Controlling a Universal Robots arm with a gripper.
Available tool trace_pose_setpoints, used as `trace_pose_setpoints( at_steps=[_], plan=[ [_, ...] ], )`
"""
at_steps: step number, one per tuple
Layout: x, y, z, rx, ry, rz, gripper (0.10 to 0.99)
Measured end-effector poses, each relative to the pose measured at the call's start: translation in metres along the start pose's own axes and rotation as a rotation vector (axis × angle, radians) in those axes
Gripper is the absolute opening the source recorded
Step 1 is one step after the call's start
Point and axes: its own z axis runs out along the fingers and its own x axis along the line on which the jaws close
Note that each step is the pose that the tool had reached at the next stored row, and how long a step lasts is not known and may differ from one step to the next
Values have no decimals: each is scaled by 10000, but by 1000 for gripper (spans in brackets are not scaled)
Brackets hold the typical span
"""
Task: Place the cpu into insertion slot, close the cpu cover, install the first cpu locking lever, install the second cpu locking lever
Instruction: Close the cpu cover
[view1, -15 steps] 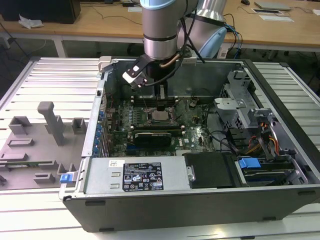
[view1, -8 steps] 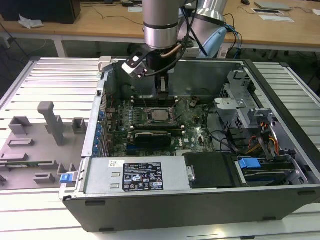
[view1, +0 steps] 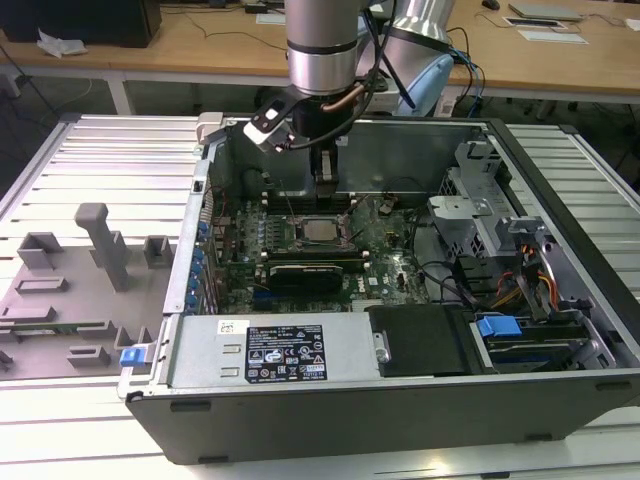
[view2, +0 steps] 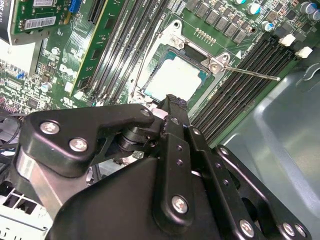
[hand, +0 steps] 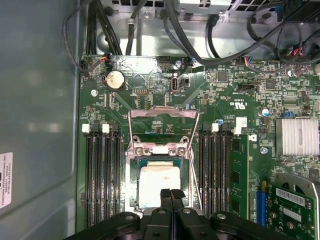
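One gripper (hand: 171, 194) is in play. Its two fingertips are pressed together with nothing between them, and it hangs just over one edge of the insertion slot (hand: 135, 177). I see the cpu (hand: 159, 182) lying flat inside that slot, silvery face up.

The cpu cover (hand: 163, 113) is folded back on its hinge, on the side of the slot away from the gripper. The green board shows through its window. A thin wire lever (hand: 131, 145) runs along the slot's side, and in the second wrist view another lever (view2: 252, 73) juts outward from the slot's corner.

Obstructions:
- The gripper's black linkage hides part of the slot in both wrist views.
- Rows of memory slots (hand: 102, 175) flank the slot on both sides.

Beyond the cover sit a coin battery (hand: 115, 79) and a bundle of cables (hand: 175, 30). A finned heat sink (hand: 296, 136) lies past the memory slots. In the exterior view the arm (view1: 322, 50) reaches straight down into the open computer case (view1: 300, 420) above the slot.
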Motion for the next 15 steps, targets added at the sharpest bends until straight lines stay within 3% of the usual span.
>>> trace_pose_setpoints(
  at_steps=[10,15],
  plan=[
    [-1,1,-13,0,-1,-1,106],
    [-6,8,-114,0,-1,0,106]
  ],
)
